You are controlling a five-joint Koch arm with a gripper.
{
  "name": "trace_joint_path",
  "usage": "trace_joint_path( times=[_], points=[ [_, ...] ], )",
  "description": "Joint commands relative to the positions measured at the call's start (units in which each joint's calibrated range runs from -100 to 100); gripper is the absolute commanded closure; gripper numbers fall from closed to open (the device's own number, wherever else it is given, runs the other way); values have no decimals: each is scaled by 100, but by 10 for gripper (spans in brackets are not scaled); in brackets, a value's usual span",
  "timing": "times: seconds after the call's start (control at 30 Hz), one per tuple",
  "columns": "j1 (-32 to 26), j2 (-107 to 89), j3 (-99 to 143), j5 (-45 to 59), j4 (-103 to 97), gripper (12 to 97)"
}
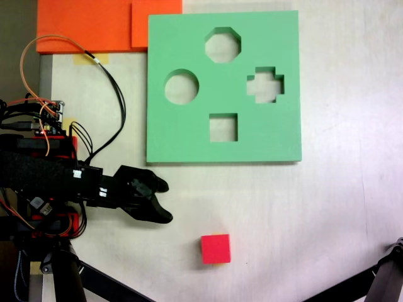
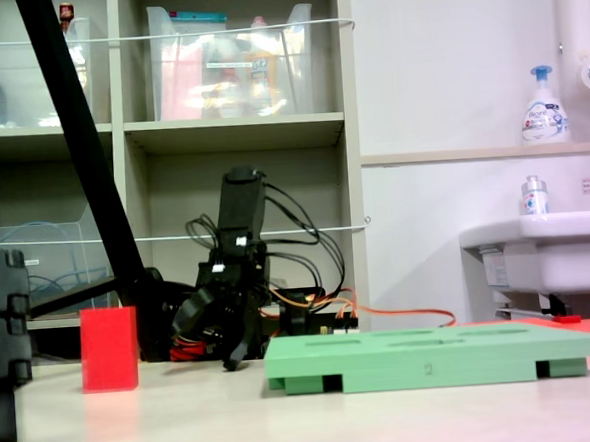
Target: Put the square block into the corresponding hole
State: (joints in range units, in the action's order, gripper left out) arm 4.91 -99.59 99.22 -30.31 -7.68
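Now, from above, my arm reaches in from the left edge of the table (image 1: pixel 327 207), and my pincer (image 1: pixel 165 201) hangs with its two black jaws spread apart, holding nothing. To its right and a little lower in that view, the red square block (image 1: pixel 215 248) rests on the bare tabletop, near but not touching my jaws. Above both lies the green board (image 1: pixel 182 138), its square hole (image 1: pixel 223 127) unfilled, well apart from the block
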Motion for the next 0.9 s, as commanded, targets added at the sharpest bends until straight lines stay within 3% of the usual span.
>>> trace_joint_path(
  times=[0.0,0.17,0.4,0.53,0.7,0.87],
  points=[
    [83,-41,78,-357,879,613],
    [83,-41,-2025,-1109,4683,620],
    [68,-41,-4438,-1197,7273,620],
    [176,-41,-6372,-1153,8583,491],
    [332,1398,-7678,-1099,8929,307],
    [586,3046,-9014,-767,9363,306]
  ],
)
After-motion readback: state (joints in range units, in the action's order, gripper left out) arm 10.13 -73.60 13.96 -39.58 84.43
